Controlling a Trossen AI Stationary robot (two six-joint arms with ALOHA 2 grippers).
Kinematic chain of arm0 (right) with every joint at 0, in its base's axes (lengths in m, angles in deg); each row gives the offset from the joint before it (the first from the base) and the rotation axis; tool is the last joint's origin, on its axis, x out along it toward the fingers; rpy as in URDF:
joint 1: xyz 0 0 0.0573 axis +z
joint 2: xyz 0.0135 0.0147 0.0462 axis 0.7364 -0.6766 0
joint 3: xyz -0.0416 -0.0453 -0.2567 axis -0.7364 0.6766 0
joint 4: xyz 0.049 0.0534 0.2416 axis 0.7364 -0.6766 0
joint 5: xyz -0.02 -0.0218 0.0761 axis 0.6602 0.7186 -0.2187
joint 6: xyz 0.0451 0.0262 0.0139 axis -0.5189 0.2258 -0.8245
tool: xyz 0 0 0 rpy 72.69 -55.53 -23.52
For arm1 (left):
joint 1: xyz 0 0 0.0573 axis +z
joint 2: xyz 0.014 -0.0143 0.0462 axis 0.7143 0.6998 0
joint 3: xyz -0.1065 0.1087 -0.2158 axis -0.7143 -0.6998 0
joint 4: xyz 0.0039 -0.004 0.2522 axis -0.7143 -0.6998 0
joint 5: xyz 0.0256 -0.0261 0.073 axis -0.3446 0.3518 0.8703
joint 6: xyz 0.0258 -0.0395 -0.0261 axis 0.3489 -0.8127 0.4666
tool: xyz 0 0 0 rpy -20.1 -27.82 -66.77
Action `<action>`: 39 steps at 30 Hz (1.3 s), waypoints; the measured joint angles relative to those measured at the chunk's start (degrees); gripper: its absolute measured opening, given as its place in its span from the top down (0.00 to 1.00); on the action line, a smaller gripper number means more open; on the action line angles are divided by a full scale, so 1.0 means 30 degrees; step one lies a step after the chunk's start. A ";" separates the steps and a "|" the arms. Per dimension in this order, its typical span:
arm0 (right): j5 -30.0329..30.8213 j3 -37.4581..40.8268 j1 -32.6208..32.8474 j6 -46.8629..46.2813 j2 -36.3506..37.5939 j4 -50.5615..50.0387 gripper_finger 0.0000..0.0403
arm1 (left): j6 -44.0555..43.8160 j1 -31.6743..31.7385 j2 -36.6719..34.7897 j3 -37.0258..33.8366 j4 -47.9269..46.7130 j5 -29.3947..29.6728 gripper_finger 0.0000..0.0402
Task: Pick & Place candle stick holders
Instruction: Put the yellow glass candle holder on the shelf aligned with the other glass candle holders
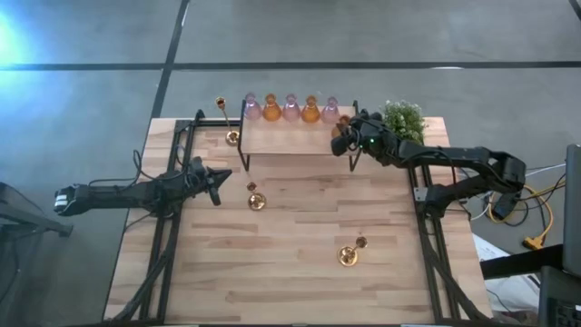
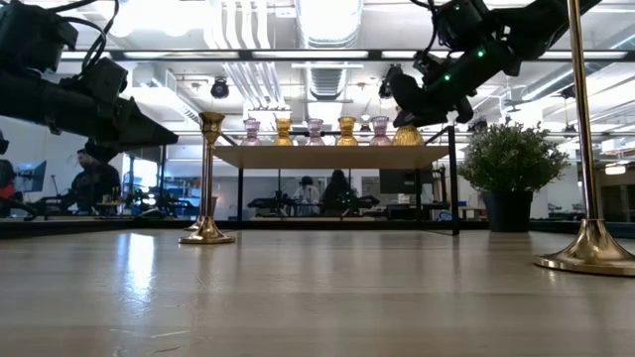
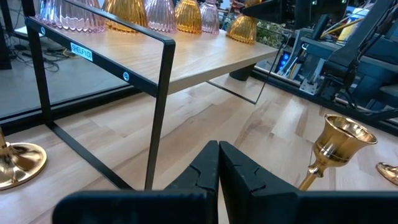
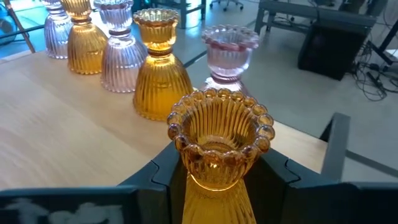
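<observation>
Several bell-shaped glass holders, pink and amber [image 1: 290,107], stand in a row on a raised wooden shelf [image 1: 286,138] at the table's far side. My right gripper [image 4: 217,171] is at the shelf's right end, shut on one more amber holder [image 4: 217,134]. Three gold candlesticks stand upright on their round bases: one left of the shelf [image 1: 232,137], one mid-table [image 1: 255,198], one nearer the front [image 1: 349,252]. My left gripper [image 1: 216,184] hangs shut over the table's left part and touches nothing. My right gripper pinches the amber holder at its narrow neck [image 4: 214,180], just below the beaded cup, with one finger [image 4: 163,171] on each side. It comes nearly level from the table's right side. The holder stands upright over the shelf's right end; whether its base touches the shelf, I cannot tell.
A green potted plant [image 1: 404,118] stands just right of the shelf, behind my right arm. Black frame rails [image 1: 163,236] run along the table's left and right sides. The shelf stands on thin black legs [image 3: 163,112]. Bare wood lies between the candlesticks.
</observation>
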 joint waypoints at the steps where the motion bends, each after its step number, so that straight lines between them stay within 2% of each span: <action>1: 0.0000 0.0099 -0.0048 -0.0080 0.0106 -0.0019 0.70 | 0.0000 -0.0005 0.0000 0.0001 -0.0049 0.0006 0.97; 39: -0.0210 0.0378 -0.2192 -0.0158 0.0261 0.0040 0.69 | 0.0000 0.0000 0.0000 0.0001 -0.0121 0.0006 0.97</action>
